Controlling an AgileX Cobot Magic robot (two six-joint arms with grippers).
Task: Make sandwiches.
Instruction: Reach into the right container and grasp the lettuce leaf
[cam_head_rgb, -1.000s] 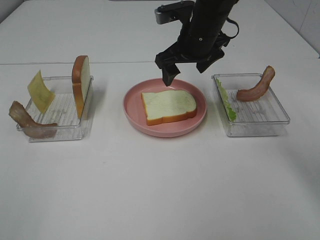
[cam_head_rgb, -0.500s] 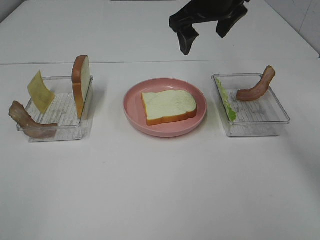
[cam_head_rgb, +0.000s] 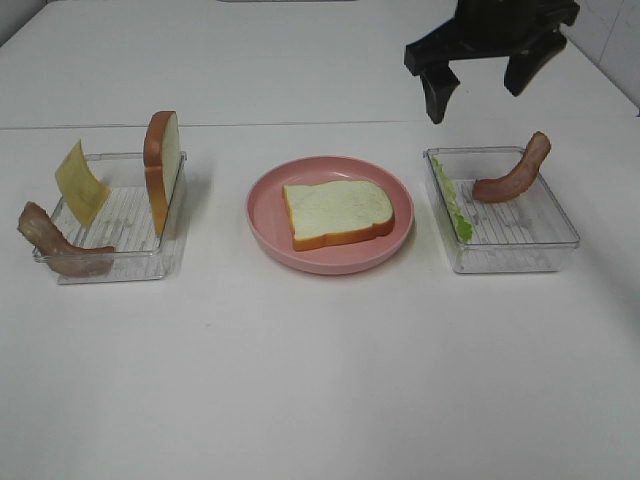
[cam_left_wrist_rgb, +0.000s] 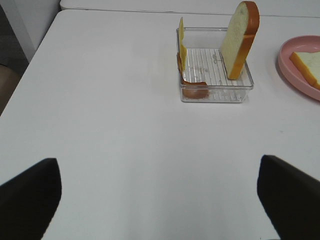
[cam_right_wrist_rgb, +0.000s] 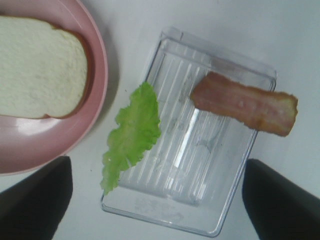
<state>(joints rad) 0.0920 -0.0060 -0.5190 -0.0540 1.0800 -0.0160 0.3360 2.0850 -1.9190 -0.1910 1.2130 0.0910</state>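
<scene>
Nearest, the white table (cam_head_rgb: 320, 390) carried nothing of the task. My left gripper (cam_left_wrist_rgb: 160, 197) hung high over that bare stretch, jaws spread wide and holding nothing. I judged it parked clear of the work.

Middle row, left to right:

- **Left tray:** The left tray (cam_head_rgb: 110, 272) held the left bacon strip (cam_head_rgb: 60, 245) draped at its near outer corner. The cheese square (cam_head_rgb: 80, 183) leaned on edge at the outer wall. The upright bread slice (cam_head_rgb: 162, 165) stood against the inner wall.
- **Reason for the poses:** I judged them useful, since each piece offered an edge to a pinch from above.
- **Plate:** The pink plate (cam_head_rgb: 265, 215) sat between the trays. The flat bread slice (cam_head_rgb: 338, 210) lay in it with nothing on top. I took that slice for the sandwich base, so only the first layer was in place.
- **Right tray:** The right tray (cam_head_rgb: 520, 245) held the lettuce leaf (cam_head_rgb: 452, 200) propped along the wall nearest the plate. The right bacon strip (cam_head_rgb: 515, 172) had one end on the tray floor and the other raised toward the far rim.

Farthest, my right gripper (cam_head_rgb: 480, 80) hovered high beyond the right tray's far wall, jaws wide and empty. Its own camera looked straight down on lettuce and bacon. I judged the next pick would come from this tray, probably the lettuce. The leaf is thin and could slip from a careless pinch.
</scene>
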